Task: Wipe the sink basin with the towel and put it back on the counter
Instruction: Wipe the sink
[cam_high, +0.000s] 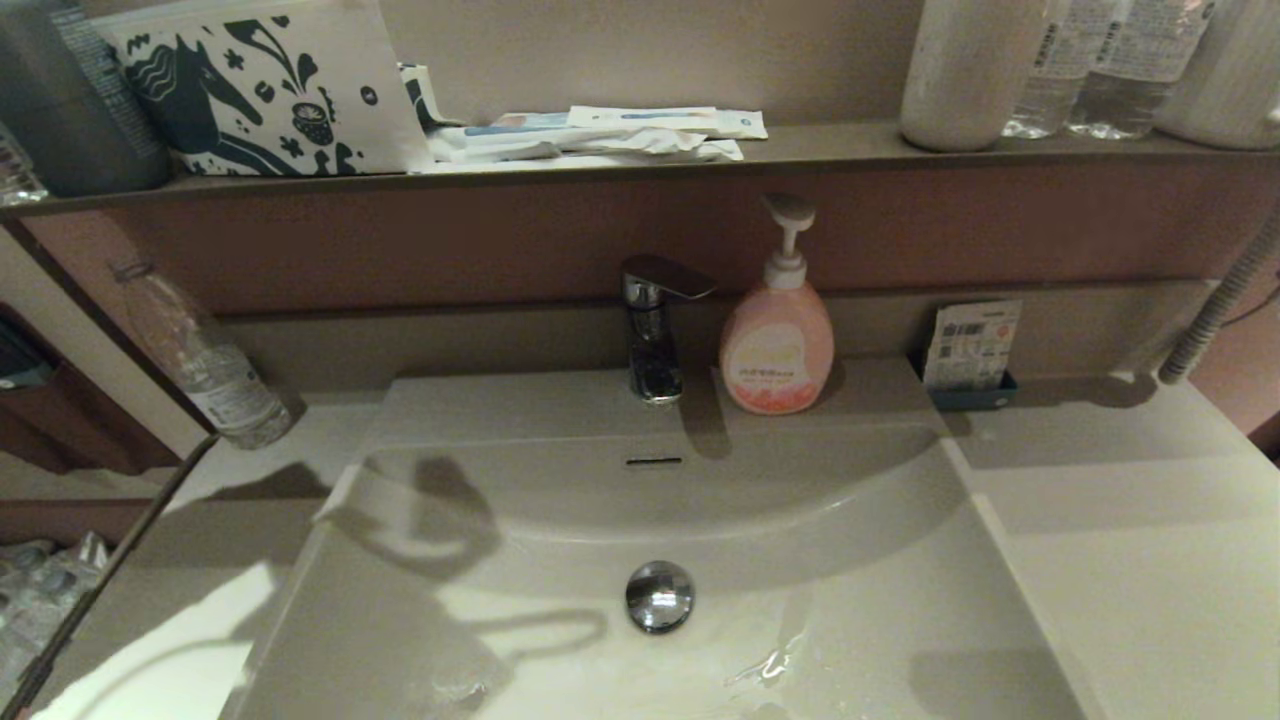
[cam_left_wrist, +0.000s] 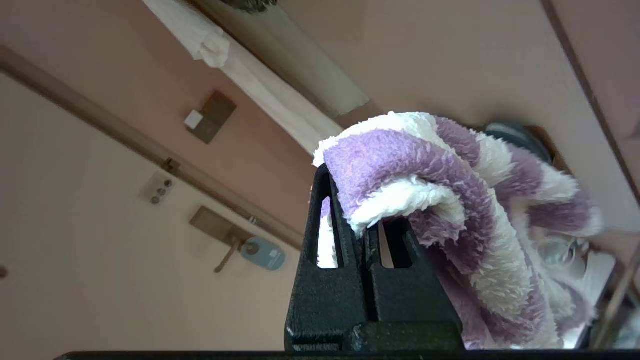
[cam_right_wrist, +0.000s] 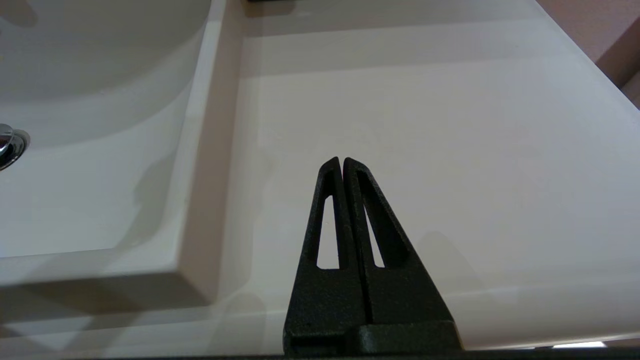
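Note:
The cream-white sink basin (cam_high: 860, 640) fills the head view, with its chrome drain plug (cam_high: 659, 596), its slot overflow (cam_high: 653, 461) and a streak of water (cam_high: 775, 660) on its floor. Neither gripper nor the towel shows in that view. In the left wrist view my left gripper (cam_left_wrist: 366, 225) is shut on the purple-and-white striped towel (cam_left_wrist: 450, 200), which drapes over the fingertips and hangs to one side; a room wall lies behind it. My right gripper (cam_right_wrist: 342, 161) is shut and empty above the bare counter (cam_right_wrist: 425, 125), beside the basin (cam_right_wrist: 90, 100).
A chrome faucet (cam_high: 652, 330) and a pink pump soap bottle (cam_high: 777, 335) stand behind the basin. A plastic bottle (cam_high: 205, 365) stands on the left counter and a packet in a blue holder (cam_high: 970, 350) on the right. The brown ledge holds the horse-print pouch (cam_high: 265, 85) and bottles (cam_high: 1100, 65).

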